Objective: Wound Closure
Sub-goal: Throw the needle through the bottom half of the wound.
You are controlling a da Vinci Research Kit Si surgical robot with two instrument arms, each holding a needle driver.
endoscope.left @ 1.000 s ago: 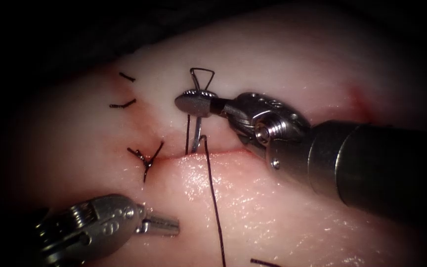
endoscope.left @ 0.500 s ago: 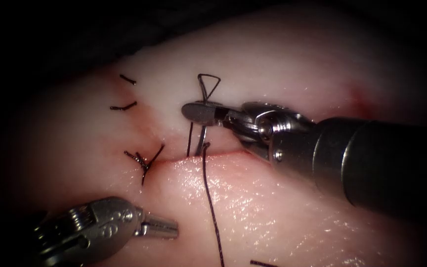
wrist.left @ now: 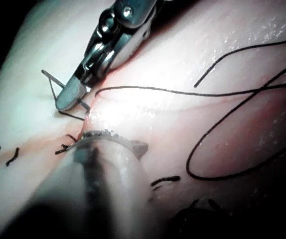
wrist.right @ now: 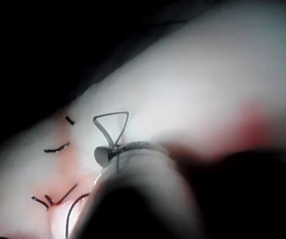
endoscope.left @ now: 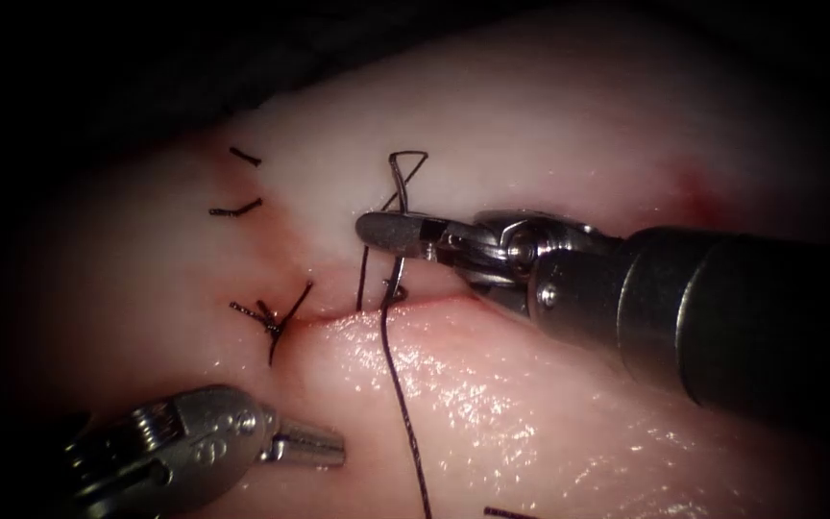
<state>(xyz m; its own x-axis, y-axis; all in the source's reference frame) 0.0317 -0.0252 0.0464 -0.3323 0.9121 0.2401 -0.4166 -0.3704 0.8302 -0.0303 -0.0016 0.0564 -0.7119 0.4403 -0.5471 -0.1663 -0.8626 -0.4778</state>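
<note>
The tissue [endoscope.left: 492, 404] looked wet and glossy below the cut, paler and matt above it. Both pincers, right [endoscope.left: 386, 231] and left [endoscope.left: 324, 447], were smooth polished metal with bright glints. The thread [endoscope.left: 401, 394] was dark, fine and slightly rough.

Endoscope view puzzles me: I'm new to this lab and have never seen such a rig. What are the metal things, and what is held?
Two thin robot arms practise stitching a cut in pork tissue. The endoscope looks down from above. Each wrist view rides near one arm. The right tool, entering from the right, has its fingers shut on the curved needle, whose lower end meets the cut. Black thread trails over the tissue. The left tool is shut and holds nothing.
</note>
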